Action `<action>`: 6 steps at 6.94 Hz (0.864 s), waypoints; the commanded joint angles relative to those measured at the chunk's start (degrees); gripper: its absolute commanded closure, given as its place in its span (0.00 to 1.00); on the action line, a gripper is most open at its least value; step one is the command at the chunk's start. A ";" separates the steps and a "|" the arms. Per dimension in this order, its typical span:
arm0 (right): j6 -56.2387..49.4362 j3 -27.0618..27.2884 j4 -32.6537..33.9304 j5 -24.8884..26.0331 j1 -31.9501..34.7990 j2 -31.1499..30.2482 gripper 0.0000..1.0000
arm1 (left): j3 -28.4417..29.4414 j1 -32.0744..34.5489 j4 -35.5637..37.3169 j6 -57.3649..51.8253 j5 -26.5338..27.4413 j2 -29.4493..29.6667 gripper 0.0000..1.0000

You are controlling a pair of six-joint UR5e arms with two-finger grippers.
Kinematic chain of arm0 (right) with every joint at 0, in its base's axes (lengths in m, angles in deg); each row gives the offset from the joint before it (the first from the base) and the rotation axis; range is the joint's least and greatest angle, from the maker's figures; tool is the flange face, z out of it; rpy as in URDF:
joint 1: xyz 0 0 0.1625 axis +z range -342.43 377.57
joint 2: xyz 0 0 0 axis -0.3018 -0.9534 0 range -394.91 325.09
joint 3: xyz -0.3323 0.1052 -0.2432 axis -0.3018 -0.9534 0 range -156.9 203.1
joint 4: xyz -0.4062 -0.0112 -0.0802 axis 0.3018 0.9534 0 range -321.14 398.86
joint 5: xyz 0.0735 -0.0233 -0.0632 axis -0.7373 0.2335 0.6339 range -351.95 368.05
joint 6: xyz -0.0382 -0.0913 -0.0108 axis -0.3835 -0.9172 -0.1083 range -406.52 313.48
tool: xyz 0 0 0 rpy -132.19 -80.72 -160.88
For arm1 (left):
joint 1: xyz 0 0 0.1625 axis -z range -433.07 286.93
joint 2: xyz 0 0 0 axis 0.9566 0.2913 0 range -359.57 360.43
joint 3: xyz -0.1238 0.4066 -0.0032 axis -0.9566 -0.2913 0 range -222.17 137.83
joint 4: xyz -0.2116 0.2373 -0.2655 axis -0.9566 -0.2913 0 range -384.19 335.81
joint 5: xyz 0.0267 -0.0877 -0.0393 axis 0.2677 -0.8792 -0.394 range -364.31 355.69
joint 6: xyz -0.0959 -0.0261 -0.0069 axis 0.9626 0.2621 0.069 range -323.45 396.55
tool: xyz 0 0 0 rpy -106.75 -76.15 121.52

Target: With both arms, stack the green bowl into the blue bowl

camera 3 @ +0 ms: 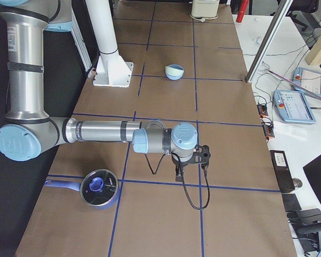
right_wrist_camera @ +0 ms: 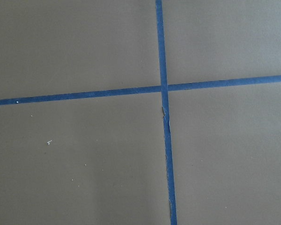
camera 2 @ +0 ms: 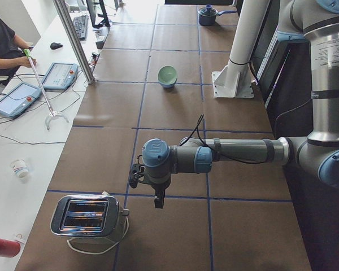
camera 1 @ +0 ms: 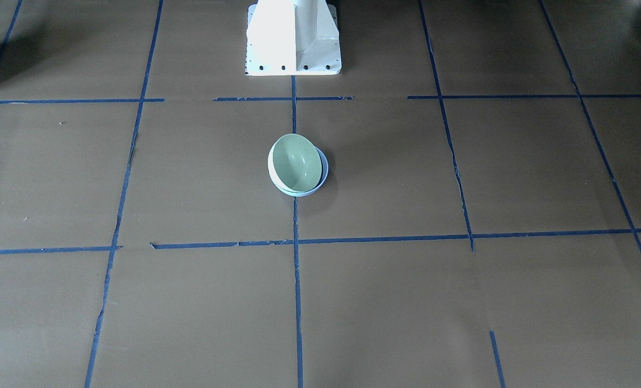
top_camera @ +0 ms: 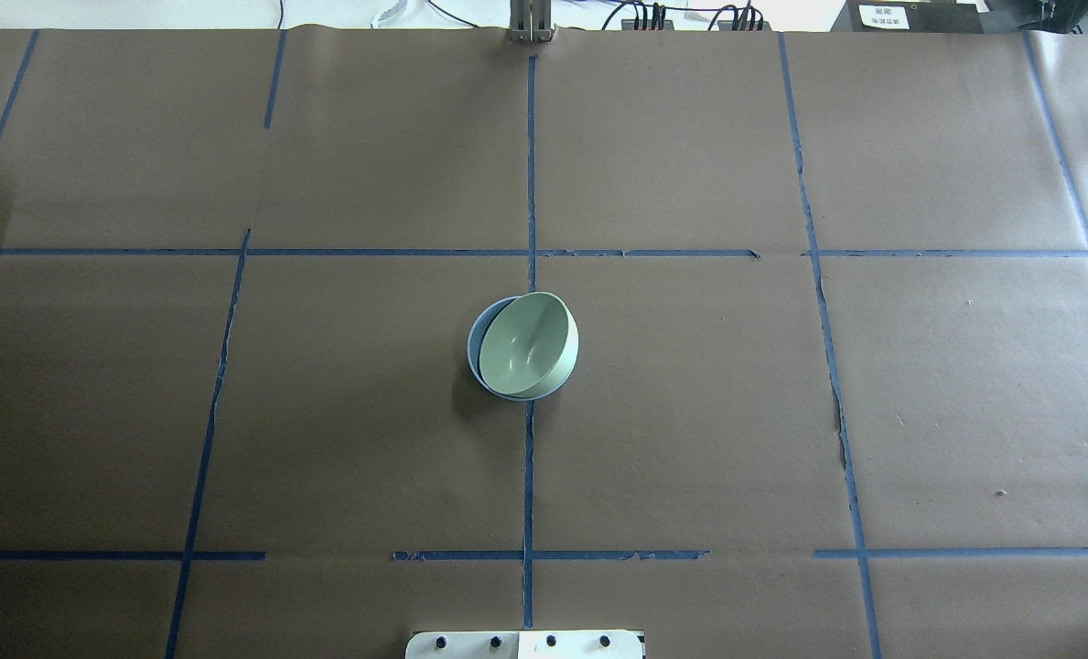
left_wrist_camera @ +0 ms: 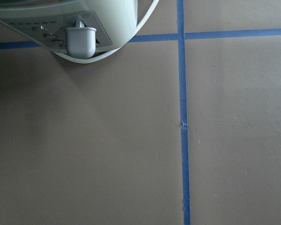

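Overhead exterior, green bowl point(top_camera: 527, 346) tilted, mouth leftward

The glossy green bowl point(top_camera: 525, 346) rests tilted inside the blue bowl point(top_camera: 473, 349), nested off-centre.

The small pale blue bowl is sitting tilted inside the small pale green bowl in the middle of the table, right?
No, it's reversed: the small glossy pale green bowl sits tilted inside the small pale blue bowl, in the middle of the brown table. The overhead exterior view shows it.
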 commanded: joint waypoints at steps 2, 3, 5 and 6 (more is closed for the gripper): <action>-0.07 0.84 1.11 0.94 0.05 -0.52 0.00 | -0.14 0.03 -0.06 0.00 -0.05 0.09 0.00; -0.15 0.75 0.93 1.56 0.05 -0.70 0.00 | -0.06 0.03 -0.06 0.00 0.03 0.09 0.00; -0.33 0.05 0.67 3.57 0.05 -1.31 0.00 | -0.14 0.03 -0.07 0.00 0.03 0.26 0.00; -0.33 0.04 0.75 4.02 0.05 -1.40 0.00 | -0.15 0.03 -0.15 0.00 -0.05 0.18 0.00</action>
